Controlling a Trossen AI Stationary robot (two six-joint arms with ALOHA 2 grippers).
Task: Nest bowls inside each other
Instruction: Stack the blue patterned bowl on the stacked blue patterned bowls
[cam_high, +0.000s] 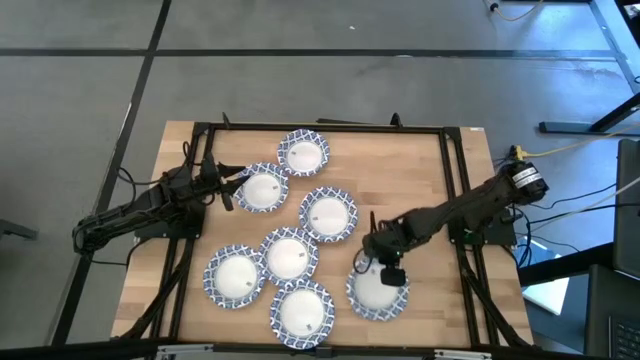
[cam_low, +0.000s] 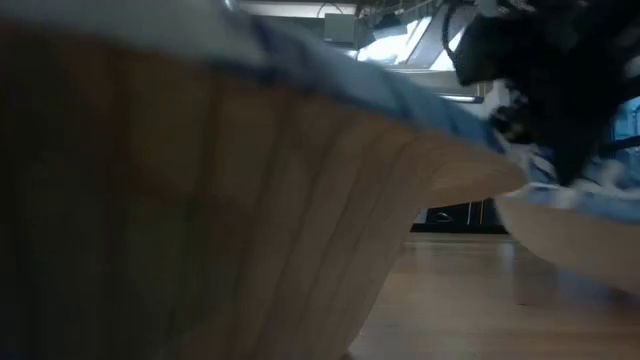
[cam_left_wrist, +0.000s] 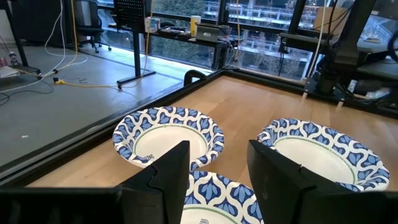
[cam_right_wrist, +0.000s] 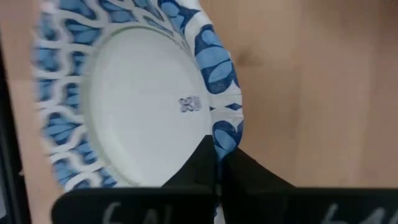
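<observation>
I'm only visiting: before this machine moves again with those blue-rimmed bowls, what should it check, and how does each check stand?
1. Right fingers clamped on a rim: ok, shut on the near-right bowl.
2. That bowl lifted clear of the table: cannot tell.
3. Left fingers ready to grasp: ok, open at the far-left bowl.
4. Open bowl nearby to nest into: ok, the middle bowl lies uncovered.
5. Any bowls already stacked: cannot tell; seven spots show from above.
</observation>
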